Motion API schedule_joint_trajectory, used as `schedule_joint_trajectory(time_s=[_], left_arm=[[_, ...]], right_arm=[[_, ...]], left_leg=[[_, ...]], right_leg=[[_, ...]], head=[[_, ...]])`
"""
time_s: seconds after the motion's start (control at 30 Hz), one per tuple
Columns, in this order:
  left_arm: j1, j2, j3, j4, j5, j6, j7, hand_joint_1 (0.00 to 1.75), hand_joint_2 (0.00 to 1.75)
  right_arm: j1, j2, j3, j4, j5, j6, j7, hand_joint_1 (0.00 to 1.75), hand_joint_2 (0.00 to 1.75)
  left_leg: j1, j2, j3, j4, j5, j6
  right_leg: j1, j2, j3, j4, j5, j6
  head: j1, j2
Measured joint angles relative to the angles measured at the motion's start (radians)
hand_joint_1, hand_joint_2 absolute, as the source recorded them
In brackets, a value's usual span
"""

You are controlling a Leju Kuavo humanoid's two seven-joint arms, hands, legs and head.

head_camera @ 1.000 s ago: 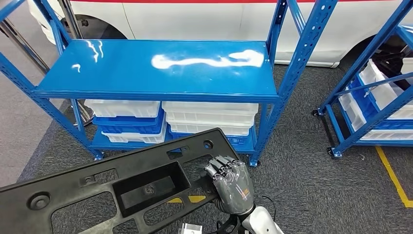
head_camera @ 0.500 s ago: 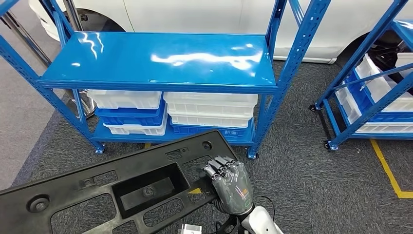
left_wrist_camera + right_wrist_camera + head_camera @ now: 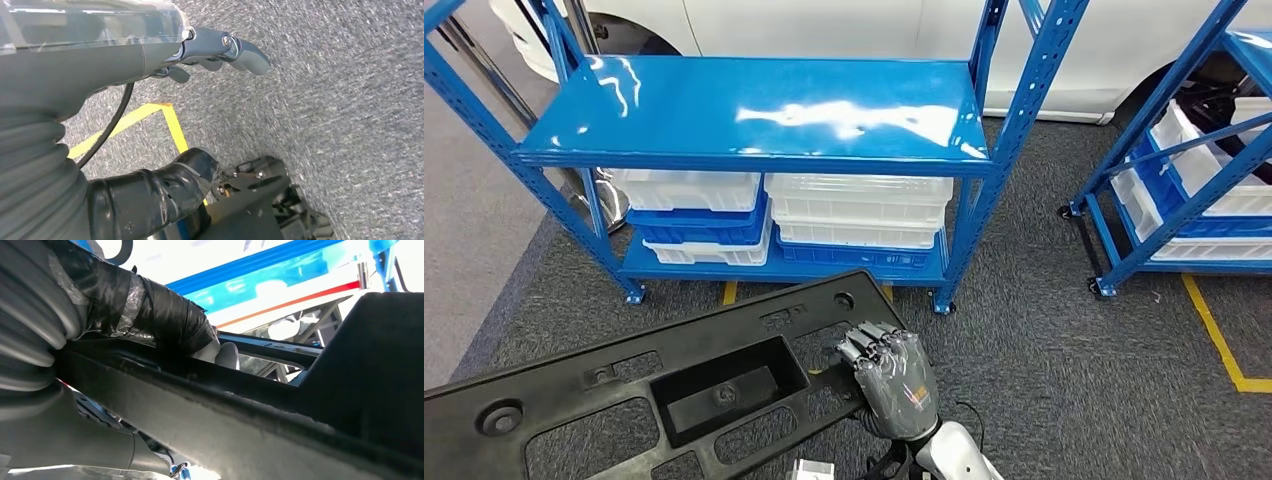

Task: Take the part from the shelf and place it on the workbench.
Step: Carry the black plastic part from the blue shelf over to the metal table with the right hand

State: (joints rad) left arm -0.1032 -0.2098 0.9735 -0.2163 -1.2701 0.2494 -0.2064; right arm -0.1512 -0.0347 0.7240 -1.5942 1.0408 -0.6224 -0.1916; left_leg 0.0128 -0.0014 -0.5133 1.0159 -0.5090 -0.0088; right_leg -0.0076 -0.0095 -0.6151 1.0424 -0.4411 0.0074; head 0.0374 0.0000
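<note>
The right hand's [image 3: 894, 382] fingers [image 3: 871, 342] lie pressed together and curled over a bar of the part [image 3: 624, 400], gripping it near its right end; in the right wrist view the thumb [image 3: 170, 320] sits under the same bar, so the part [image 3: 280, 425] is clamped between thumb and fingers; the long black part slants down to the left, held above the grey carpet [image 3: 1064, 380]; the left hand [image 3: 210, 50] hangs over carpet, fingers loosely curled on nothing; beyond stands the blue shelf [image 3: 754, 110] with white bins [image 3: 859, 210] underneath.
</note>
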Motion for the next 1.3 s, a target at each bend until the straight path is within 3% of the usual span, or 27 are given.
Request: schedule_joint_trajectory(time_s=[0.07, 0.1, 0.2, 0.23, 0.27, 0.3, 0.37, 0.43, 0.53, 0.6, 0.7, 0.73, 0.77, 0.8, 0.87, 0.93, 1.03, 1.1, 1.17, 1.23, 1.27, 1.3], left_arm=[[0.001, 0.000, 0.000, 0.000, 0.000, 0.000, 0.000, 0.00, 1.75], [0.000, 0.000, 0.000, 0.000, 0.001, 0.001, -0.001, 0.00, 1.75], [0.000, 0.000, 0.000, 0.000, 0.000, 0.002, -0.003, 0.00, 1.75], [0.001, 0.000, 0.000, 0.000, 0.001, 0.002, -0.004, 0.00, 1.75], [0.002, 0.000, 0.000, 0.000, 0.001, 0.003, -0.004, 0.00, 1.75], [0.002, 0.000, 0.000, 0.000, 0.001, 0.004, -0.004, 0.00, 1.75], [0.003, -0.001, 0.000, 0.000, 0.001, 0.005, -0.005, 0.00, 1.75], [0.003, -0.003, 0.000, 0.000, 0.001, 0.007, -0.005, 0.00, 1.75], [0.003, -0.004, 0.000, 0.000, 0.003, 0.009, -0.006, 0.00, 1.75], [0.004, -0.004, 0.000, 0.000, 0.004, 0.010, -0.006, 0.00, 1.75], [0.008, -0.004, 0.000, 0.000, 0.006, 0.011, -0.007, 0.00, 1.75], [0.009, -0.004, 0.001, 0.000, 0.006, 0.011, -0.008, 0.00, 1.75], [0.010, -0.004, 0.001, 0.000, 0.007, 0.011, -0.009, 0.00, 1.75], [0.010, -0.004, 0.001, 0.000, 0.008, 0.011, -0.010, 0.00, 1.75], [0.010, -0.003, 0.001, 0.000, 0.008, 0.012, -0.011, 0.00, 1.75], [0.011, -0.003, 0.001, 0.001, 0.009, 0.012, -0.014, 0.00, 1.75], [0.011, -0.002, 0.002, 0.001, 0.011, 0.012, -0.016, 0.00, 1.75], [0.012, -0.001, 0.002, 0.001, 0.013, 0.012, -0.016, 0.00, 1.75], [0.011, -0.001, 0.002, 0.001, 0.013, 0.012, -0.016, 0.00, 1.75], [0.012, -0.001, 0.002, 0.001, 0.014, 0.012, -0.016, 0.00, 1.75], [0.013, -0.001, 0.002, 0.001, 0.014, 0.012, -0.016, 0.00, 1.75], [0.014, -0.001, 0.002, 0.001, 0.014, 0.012, -0.016, 0.00, 1.75]], right_arm=[[0.000, 0.000, 0.000, 0.000, -0.001, 0.000, 0.000, 1.73, 1.75], [0.001, -0.001, 0.000, 0.000, -0.001, 0.000, 0.000, 1.73, 1.75], [0.003, -0.001, 0.000, 0.000, -0.004, 0.000, -0.001, 1.73, 1.75], [0.005, -0.002, 0.000, 0.001, -0.005, 0.000, -0.002, 1.73, 1.75], [0.007, -0.003, 0.000, 0.001, -0.006, 0.000, -0.003, 1.73, 1.75], [0.009, -0.004, 0.000, 0.001, -0.007, 0.000, -0.003, 1.73, 1.75], [0.011, -0.006, 0.000, 0.001, -0.011, -0.001, -0.003, 1.73, 1.75], [0.012, -0.007, 0.000, 0.001, -0.015, -0.002, -0.003, 1.73, 1.75], [0.019, -0.008, 0.000, 0.000, -0.022, -0.007, -0.003, 1.73, 1.75], [0.026, -0.008, -0.001, -0.002, -0.026, -0.013, -0.004, 1.73, 1.75], [0.039, -0.008, -0.004, -0.006, -0.034, -0.023, -0.006, 1.73, 1.75], [0.045, -0.008, -0.006, -0.007, -0.035, -0.027, -0.007, 1.73, 1.75], [0.051, -0.009, -0.010, -0.007, -0.036, -0.030, -0.008, 1.73, 1.75], [0.056, -0.009, -0.013, -0.008, -0.036, -0.032, -0.009, 1.73, 1.75], [0.066, -0.009, -0.021, -0.013, -0.036, -0.035, -0.010, 1.73, 1.75], [0.072, -0.009, -0.030, -0.019, -0.036, -0.039, -0.010, 1.73, 1.75], [0.085, -0.010, -0.047, -0.029, -0.036, -0.047, -0.010, 1.73, 1.75], [0.095, -0.012, -0.059, -0.035, -0.036, -0.052, -0.011, 1.73, 1.75], [0.103, -0.015, -0.070, -0.040, -0.036, -0.057, -0.011, 1.73, 1.75], [0.109, -0.018, -0.078, -0.043, -0.036, -0.060, -0.011, 1.73, 1.75], [0.113, -0.019, -0.080, -0.043, -0.036, -0.061, -0.011, 1.73, 1.75], [0.116, -0.020, -0.082, -0.043, -0.036, -0.061, -0.011, 1.73, 1.75]], left_leg=[[0.003, 0.003, -0.007, -0.006, 0.012, 0.017], [0.005, 0.005, -0.013, -0.009, 0.019, 0.027], [0.002, 0.008, -0.036, -0.009, 0.034, 0.045], [0.000, 0.009, -0.043, -0.007, 0.038, 0.046], [-0.002, 0.009, -0.049, -0.004, 0.041, 0.046], [-0.003, 0.009, -0.054, -0.001, 0.042, 0.046], [-0.006, 0.009, -0.058, 0.003, 0.045, 0.043], [-0.009, 0.010, -0.063, 0.007, 0.049, 0.037], [-0.009, 0.012, -0.070, 0.005, 0.055, 0.020], [-0.009, 0.011, -0.081, 0.030, 0.031, 0.010], [-0.003, 0.008, -0.146, 0.193, -0.065, -0.003], [0.000, 0.008, -0.165, 0.246, -0.085, -0.008], [0.003, 0.009, -0.171, 0.269, -0.086, -0.012], [0.006, 0.009, -0.158, 0.255, -0.069, -0.015], [0.013, 0.005, -0.092, 0.134, -0.009, -0.020], [0.013, -0.007, -0.041, 0.033, 0.018, -0.017], [0.009, -0.013, -0.040, 0.014, 0.020, 0.000], [0.010, -0.007, -0.042, 0.008, 0.029, 0.017], [0.010, 0.001, -0.046, 0.004, 0.035, 0.031], [0.007, 0.009, -0.053, 0.004, 0.038, 0.038], [0.006, 0.013, -0.055, 0.005, 0.039, 0.038], [0.005, 0.015, -0.056, 0.005, 0.039, 0.039]], right_leg=[[-0.002, 0.003, -0.007, 0.009, -0.008, 0.012], [-0.003, 0.004, -0.018, 0.035, -0.031, 0.016], [-0.005, 0.007, -0.084, 0.207, -0.140, 0.022], [-0.005, 0.007, -0.097, 0.253, -0.158, 0.023], [-0.005, 0.007, -0.095, 0.268, -0.157, 0.022], [-0.004, 0.007, -0.073, 0.242, -0.139, 0.019], [0.000, 0.007, 0.010, 0.110, -0.084, 0.006], [0.007, 0.006, 0.063, 0.009, -0.060, -0.007], [0.008, 0.007, 0.066, -0.017, -0.056, -0.015], [0.000, 0.006, 0.067, -0.031, -0.044, -0.024], [-0.003, 0.005, 0.061, -0.037, -0.035, -0.031], [-0.003, 0.005, 0.058, -0.036, -0.034, -0.031], [-0.004, 0.006, 0.056, -0.033, -0.033, -0.030], [-0.005, 0.008, 0.053, -0.029, -0.033, -0.029], [-0.008, 0.013, 0.049, -0.019, -0.036, -0.023], [-0.007, 0.019, 0.039, -0.006, -0.037, -0.011], [-0.005, 0.025, 0.027, -0.002, -0.031, 0.008], [-0.008, 0.023, 0.018, 0.018, -0.048, 0.017], [-0.011, 0.019, -0.022, 0.110, -0.109, 0.023], [-0.011, 0.017, -0.078, 0.239, -0.168, 0.027], [-0.012, 0.017, -0.091, 0.274, -0.176, 0.028], [-0.012, 0.016, -0.085, 0.270, -0.163, 0.027]], head=[[0.000, 0.000], [0.001, 0.000], [0.002, 0.000], [0.002, 0.000], [0.001, 0.000], [0.001, 0.000], [0.001, 0.000], [0.001, 0.000], [0.001, 0.000], [0.000, 0.000], [-0.001, 0.000], [-0.001, 0.000], [-0.001, 0.000], [-0.001, 0.000], [-0.001, 0.000], [0.000, 0.000], [0.001, 0.000], [0.001, 0.000], [0.001, 0.000], [0.001, 0.000], [0.001, 0.000], [0.001, 0.000]])
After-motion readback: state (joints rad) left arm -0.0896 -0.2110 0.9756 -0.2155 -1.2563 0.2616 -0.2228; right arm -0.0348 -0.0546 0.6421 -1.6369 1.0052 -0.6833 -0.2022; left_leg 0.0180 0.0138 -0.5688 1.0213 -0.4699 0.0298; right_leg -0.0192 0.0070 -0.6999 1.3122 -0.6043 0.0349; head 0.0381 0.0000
